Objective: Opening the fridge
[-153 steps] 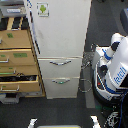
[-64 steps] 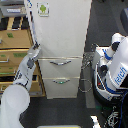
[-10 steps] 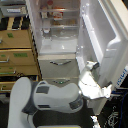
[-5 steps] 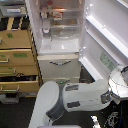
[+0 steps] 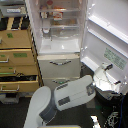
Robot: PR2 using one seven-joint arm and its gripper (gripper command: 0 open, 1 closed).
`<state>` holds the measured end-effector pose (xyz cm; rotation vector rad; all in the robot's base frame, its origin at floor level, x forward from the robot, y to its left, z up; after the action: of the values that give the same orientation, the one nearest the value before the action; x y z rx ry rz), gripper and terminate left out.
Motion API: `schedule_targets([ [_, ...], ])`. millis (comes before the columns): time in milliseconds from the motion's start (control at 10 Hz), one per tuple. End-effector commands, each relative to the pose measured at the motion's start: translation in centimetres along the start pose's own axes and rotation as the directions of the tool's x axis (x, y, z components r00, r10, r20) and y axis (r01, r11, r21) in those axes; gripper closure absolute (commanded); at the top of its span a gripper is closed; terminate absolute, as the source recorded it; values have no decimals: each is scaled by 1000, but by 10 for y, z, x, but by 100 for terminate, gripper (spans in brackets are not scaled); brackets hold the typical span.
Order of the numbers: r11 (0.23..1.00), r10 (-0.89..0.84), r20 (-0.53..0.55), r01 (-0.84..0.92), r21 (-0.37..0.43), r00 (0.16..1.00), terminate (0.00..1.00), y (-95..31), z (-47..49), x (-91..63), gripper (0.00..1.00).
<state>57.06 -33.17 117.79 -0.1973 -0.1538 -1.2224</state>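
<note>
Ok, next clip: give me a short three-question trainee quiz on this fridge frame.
1. True or false: the upper door of the fridge stands open.
2. Which way has the door swung? A) to the exterior view's left B) to the exterior view's right C) downward
3. Fill in: the two lower drawers with curved handles are ____.

Key: 1 true, the shelves inside show. 2 B, the door sits on that side with its inner racks facing the camera. 3 shut. The arm reaches toward the door's lower edge; its pincer is too blurred to judge.
</note>
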Motion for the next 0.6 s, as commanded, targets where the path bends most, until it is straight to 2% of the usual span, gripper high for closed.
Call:
schedule_targets([
  [100,962,259,33,-261,79,965,0,98,40,-294,0],
  [300,934,347,55,-350,73,936,0,108,41,-351,0],
  [500,917,383,59,-387,100,922,0,113,37,-378,0],
  [600,882,412,124,-429,195,903,0,110,40,-433,0],
])
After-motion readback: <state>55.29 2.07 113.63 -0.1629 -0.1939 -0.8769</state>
